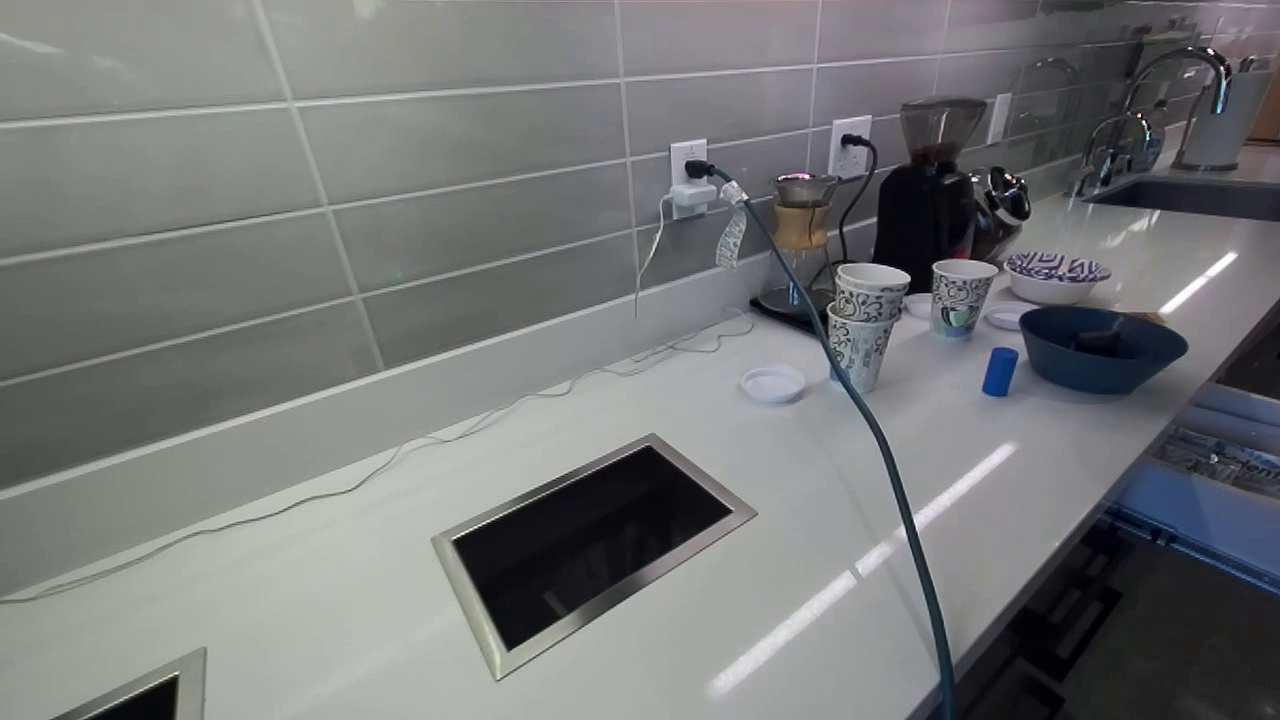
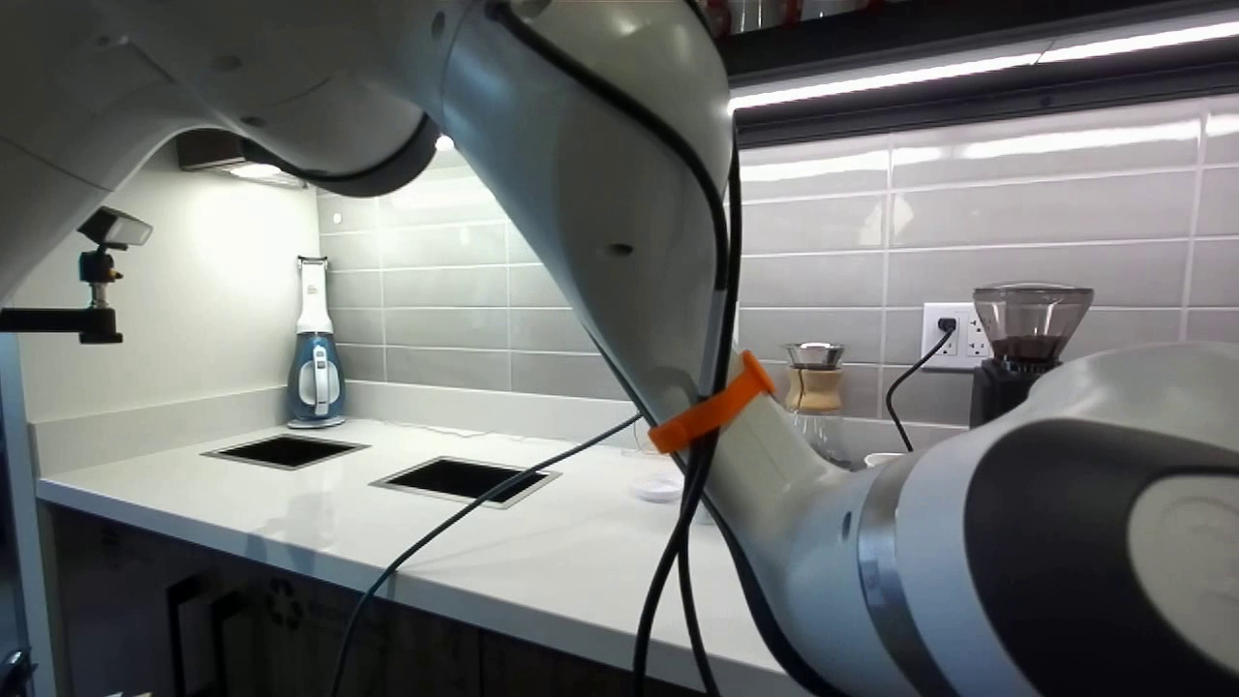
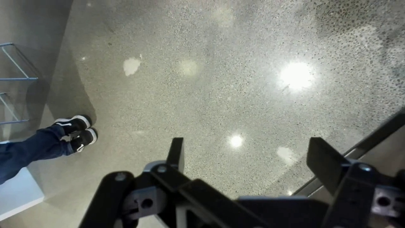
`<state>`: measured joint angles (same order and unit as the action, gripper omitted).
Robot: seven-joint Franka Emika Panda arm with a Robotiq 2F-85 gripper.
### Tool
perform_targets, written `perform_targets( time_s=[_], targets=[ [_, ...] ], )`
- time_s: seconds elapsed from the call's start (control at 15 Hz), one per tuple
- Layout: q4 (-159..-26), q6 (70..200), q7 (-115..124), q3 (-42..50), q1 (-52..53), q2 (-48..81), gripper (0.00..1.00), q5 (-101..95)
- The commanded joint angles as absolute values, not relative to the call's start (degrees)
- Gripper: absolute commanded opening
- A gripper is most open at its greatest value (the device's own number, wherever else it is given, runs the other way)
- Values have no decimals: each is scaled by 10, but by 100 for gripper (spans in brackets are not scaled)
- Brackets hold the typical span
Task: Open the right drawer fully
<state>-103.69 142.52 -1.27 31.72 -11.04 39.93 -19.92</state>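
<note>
1. Nearest me, in the wrist view, is my gripper. Its jaws stand wide apart, with speckled concrete floor showing between them.
2. My arm fills much of an exterior view; an orange strap wraps it and its black cables.
3. I have the right drawer in an exterior view, standing out past the front edge of the worktop, along its right-hand stretch. It points away from the tiled wall, its near side running outward from that front edge. The picture cuts it off, so I cannot tell its long axis or how far out it sits.
4. Inside it lies printed packaging; I get a scrap of lettering, too blurred to read.
5. Under the front edge, near the left end, a dark cabinet front carries what looks like a recycling symbol.
6. Just back from the front edge, above the drawer, sits a dark blue bowl, with a bright blue cylinder beside it.
7. Closer to the back edge are stacked paper cups, printed with scrollwork.
8. Along the back edge stand a coffee grinder and a pour-over coffee maker.
9. Above that edge, a tag hangs from the green power cord, its print too small for me.
10. At the back-left corner, a blue-and-white handheld vacuum stands upright.
</note>
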Motion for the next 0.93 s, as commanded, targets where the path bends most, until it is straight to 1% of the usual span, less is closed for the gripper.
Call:
perform_targets(
  time_s=[0.0,0.4,0.53,0.67,0.87],
  targets=[
    [-1009,1322,-18,284,-117,372,100,-213],
    [-919,1101,-13,217,-118,369,100,-199],
    [-897,1045,-1,185,-121,367,100,-167],
    [-899,1021,38,154,-125,360,100,-112],
    [-940,1055,91,124,-121,338,100,-41]
  ],
)
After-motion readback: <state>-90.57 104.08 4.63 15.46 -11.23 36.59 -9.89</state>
